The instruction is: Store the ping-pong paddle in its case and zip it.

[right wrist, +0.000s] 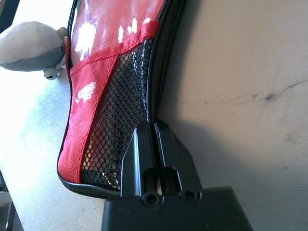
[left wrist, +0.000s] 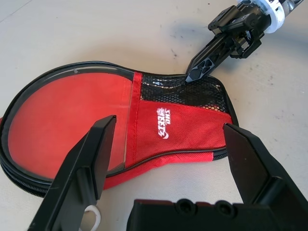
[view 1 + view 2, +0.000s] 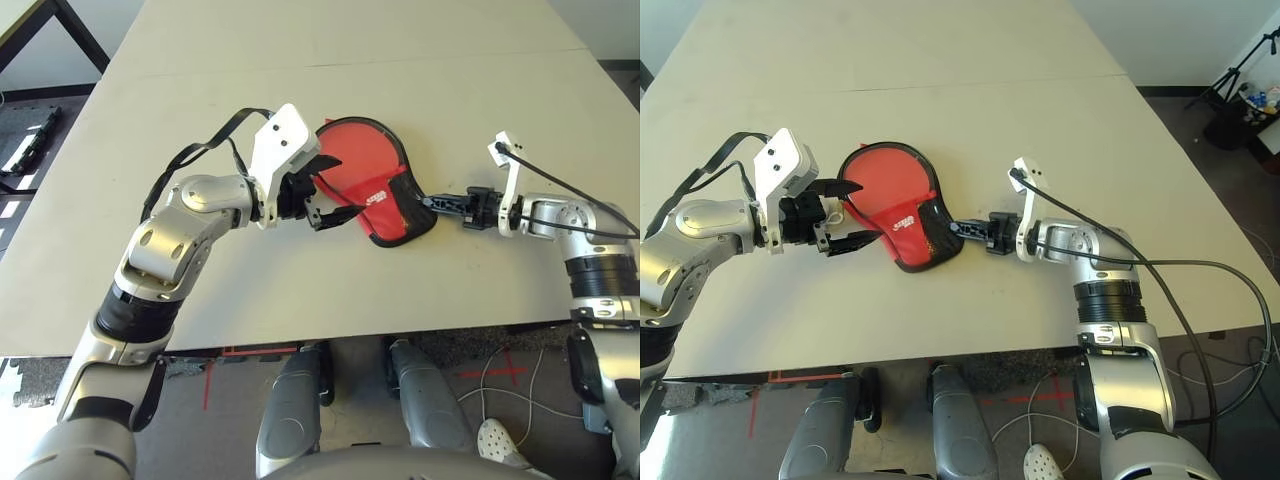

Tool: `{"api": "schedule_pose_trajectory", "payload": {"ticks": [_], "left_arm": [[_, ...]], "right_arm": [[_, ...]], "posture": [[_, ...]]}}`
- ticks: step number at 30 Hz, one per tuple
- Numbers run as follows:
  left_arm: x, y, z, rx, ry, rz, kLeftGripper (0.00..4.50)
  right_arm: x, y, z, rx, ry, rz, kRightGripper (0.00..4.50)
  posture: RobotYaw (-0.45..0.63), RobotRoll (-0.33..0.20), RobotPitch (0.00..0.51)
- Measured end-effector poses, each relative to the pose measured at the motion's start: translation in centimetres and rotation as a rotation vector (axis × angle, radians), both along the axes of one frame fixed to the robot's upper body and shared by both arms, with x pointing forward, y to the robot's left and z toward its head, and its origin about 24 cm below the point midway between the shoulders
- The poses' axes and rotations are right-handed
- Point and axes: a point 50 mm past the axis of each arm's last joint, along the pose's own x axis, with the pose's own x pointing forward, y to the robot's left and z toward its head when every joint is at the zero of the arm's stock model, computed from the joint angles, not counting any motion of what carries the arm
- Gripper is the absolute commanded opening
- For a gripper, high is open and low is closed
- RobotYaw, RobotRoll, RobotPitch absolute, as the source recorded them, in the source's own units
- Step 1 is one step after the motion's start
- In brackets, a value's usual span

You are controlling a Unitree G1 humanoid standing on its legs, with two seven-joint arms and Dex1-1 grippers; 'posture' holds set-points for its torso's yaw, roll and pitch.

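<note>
Logo (image 2: 163,123), white on the case (image 2: 183,139), is unreadable. Paddle (image 2: 67,120) lies inside, below the left gripper's (image 2: 168,149) wide fingers. Right gripper (image 1: 155,144), pinched together, touches the mesh edge.

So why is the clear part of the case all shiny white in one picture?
In the right wrist view, light glares off the case's clear plastic in white patches, and the table beside the plush toy washes out bright; in the left wrist view the same plastic shows hardly any glare.
</note>
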Motion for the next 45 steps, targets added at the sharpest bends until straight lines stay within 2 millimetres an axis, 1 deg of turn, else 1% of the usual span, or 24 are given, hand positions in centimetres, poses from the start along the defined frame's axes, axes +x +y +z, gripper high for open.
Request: {"api": "schedule_pose_trajectory", "payload": {"ticks": [10,13,15,28,35,38,43,45], "left_arm": [[0.0,0.1,-0.1,0.003,0.005,-0.003,4.5],[0.1,0.2,-0.2,0.003,0.011,0.003,4.5],[0.2,0.2,-0.2,0.003,0.014,0.005,4.5],[0.6,0.2,-0.5,-0.004,0.01,0.006,4.5],[0.7,0.0,-0.6,-0.008,-0.005,0.003,4.5],[0.8,-0.1,-0.7,-0.011,-0.003,0.001,4.5],[0.8,-0.2,-0.7,-0.012,-0.005,-0.008,4.5],[0.8,-0.3,-0.7,-0.012,-0.008,-0.01,4.5]], "right_arm": [[-0.7,-0.5,0.1,-0.001,0.027,-0.006,0.03],[-1.6,-0.9,0.1,-0.003,0.05,0.002,0.03],[-2.1,-1.1,0.1,-0.009,0.057,0.008,0.03],[-6.3,-3.8,-0.4,-0.028,0.159,0.04,0.03],[-8.2,-3.7,-0.8,0.005,0.206,0.075,0.03],[-8.2,-3.4,-0.9,0.003,0.198,0.077,0.03],[-7.1,-2.9,-0.6,0.013,0.147,0.052,0.03],[-6.9,-2.7,-0.4,0.011,0.141,0.06,0.03]], "posture": [[0.03,0.0,0.256],[0.03,0.0,0.256],[0.01,0.0,0.254],[-0.02,0.0,0.253],[-0.02,0.0,0.245],[-0.02,0.0,0.242],[-0.02,0.0,0.244],[-0.01,0.0,0.247]]}}
